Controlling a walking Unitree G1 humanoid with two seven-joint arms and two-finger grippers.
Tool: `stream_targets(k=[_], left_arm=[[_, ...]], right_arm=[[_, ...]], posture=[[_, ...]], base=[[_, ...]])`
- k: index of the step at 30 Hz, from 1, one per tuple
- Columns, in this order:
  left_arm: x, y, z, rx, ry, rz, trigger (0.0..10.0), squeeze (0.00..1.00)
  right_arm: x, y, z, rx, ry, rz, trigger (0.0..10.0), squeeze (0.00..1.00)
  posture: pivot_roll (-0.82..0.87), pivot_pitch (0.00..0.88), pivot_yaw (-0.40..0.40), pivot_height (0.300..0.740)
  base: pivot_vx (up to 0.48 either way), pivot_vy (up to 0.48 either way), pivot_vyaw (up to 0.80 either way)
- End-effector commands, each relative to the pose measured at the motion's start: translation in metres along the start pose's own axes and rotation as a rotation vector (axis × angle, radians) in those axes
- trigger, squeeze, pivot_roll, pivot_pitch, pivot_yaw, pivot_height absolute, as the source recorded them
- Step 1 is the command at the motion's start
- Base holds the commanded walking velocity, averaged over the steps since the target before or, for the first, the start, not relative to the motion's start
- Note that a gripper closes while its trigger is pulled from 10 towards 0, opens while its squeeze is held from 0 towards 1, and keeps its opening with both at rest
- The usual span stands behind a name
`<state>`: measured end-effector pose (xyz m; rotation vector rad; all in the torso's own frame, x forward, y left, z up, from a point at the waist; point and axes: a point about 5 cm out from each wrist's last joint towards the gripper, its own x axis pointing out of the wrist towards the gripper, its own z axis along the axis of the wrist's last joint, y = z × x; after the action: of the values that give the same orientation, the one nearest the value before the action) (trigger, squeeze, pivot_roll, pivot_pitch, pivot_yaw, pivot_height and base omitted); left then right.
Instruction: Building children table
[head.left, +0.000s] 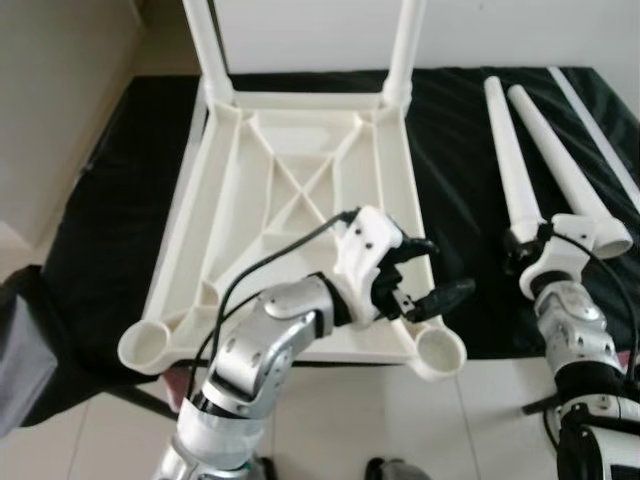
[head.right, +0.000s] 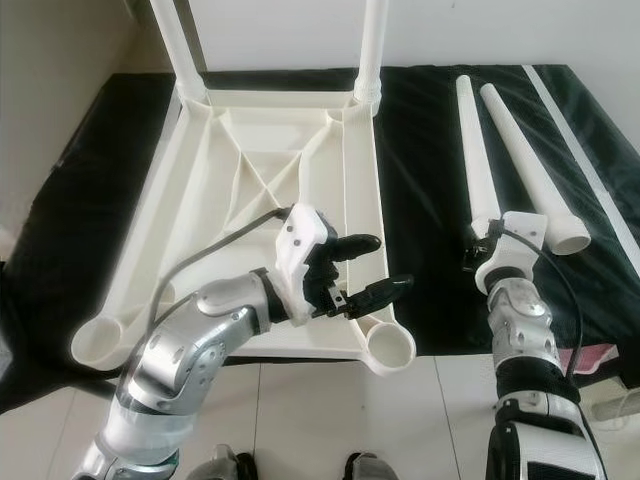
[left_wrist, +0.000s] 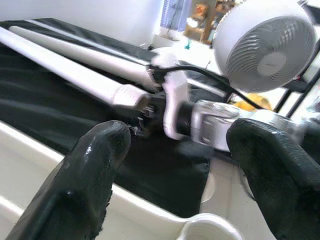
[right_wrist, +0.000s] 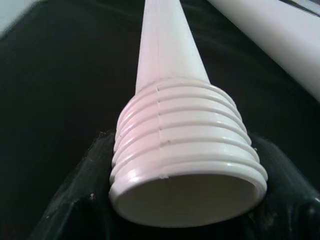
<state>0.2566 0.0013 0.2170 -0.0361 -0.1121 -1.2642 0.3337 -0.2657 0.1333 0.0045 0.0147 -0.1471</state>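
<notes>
On the black cloth, the upturned table top lies under my spread left gripper. My right gripper apparently clasps a leg's threaded end; it may slip, cross-threading.

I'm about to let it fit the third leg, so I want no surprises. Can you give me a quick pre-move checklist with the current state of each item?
1. Right gripper closed around the loose leg's threaded end: ok.
2. Left gripper open, holding nothing, over the tabletop's near right edge: ok.
3. Near right socket unobstructed: ok.
4. Two far legs standing in their sockets: ok.
5. Second loose leg lying apart on the black cloth: ok.
6. Firmness of the grip: cannot tell.
</notes>
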Motion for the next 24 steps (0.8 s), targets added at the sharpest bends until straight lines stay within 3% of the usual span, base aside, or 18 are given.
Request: stream_targets(k=[1,4,7,13,15,18,24], left_arm=[[0.005,0.0,0.002,0.019,-0.012,-0.049,10.0,0.0],[0.01,0.0,0.004,0.021,-0.027,-0.055,10.0,0.0],[0.014,0.003,0.004,0.068,-0.034,-0.038,10.0,0.0],[0.013,0.004,-0.001,0.097,-0.025,-0.021,10.0,0.0],[0.007,0.006,-0.004,0.111,-0.033,-0.02,10.0,0.0],[0.0,0.008,-0.006,0.123,-0.037,-0.034,10.0,0.0],[-0.013,0.006,-0.012,0.139,-0.001,-0.099,10.0,0.0]], right_arm=[[-0.014,0.014,-0.027,0.025,0.111,0.012,10.0,0.0],[-0.02,0.018,-0.028,0.032,0.099,0.001,10.0,0.0],[-0.043,0.04,-0.031,0.084,0.099,0.01,10.0,0.0],[-0.06,0.05,-0.029,0.095,0.095,0.016,10.0,0.0],[-0.076,0.056,-0.023,0.096,0.092,0.024,10.0,0.0],[-0.088,0.057,-0.019,0.086,0.095,0.03,10.0,0.0],[-0.101,0.055,-0.014,0.066,0.129,0.062,10.0,0.0]], posture=[[-0.06,0.086,0.056,0.74],[-0.07,0.076,0.052,0.74],[-0.08,0.064,0.04,0.74],[-0.09,0.064,0.029,0.74],[-0.11,0.067,0.018,0.74],[-0.11,0.068,0.011,0.74],[-0.11,0.06,0.007,0.74]], base=[[0.0,0.0,0.0],[0.0,0.0,0.0],[0.0,0.0,0.0],[0.0,0.0,0.0],[0.0,0.0,0.0],[0.0,0.0,0.0],[0.0,0.0,0.0]])
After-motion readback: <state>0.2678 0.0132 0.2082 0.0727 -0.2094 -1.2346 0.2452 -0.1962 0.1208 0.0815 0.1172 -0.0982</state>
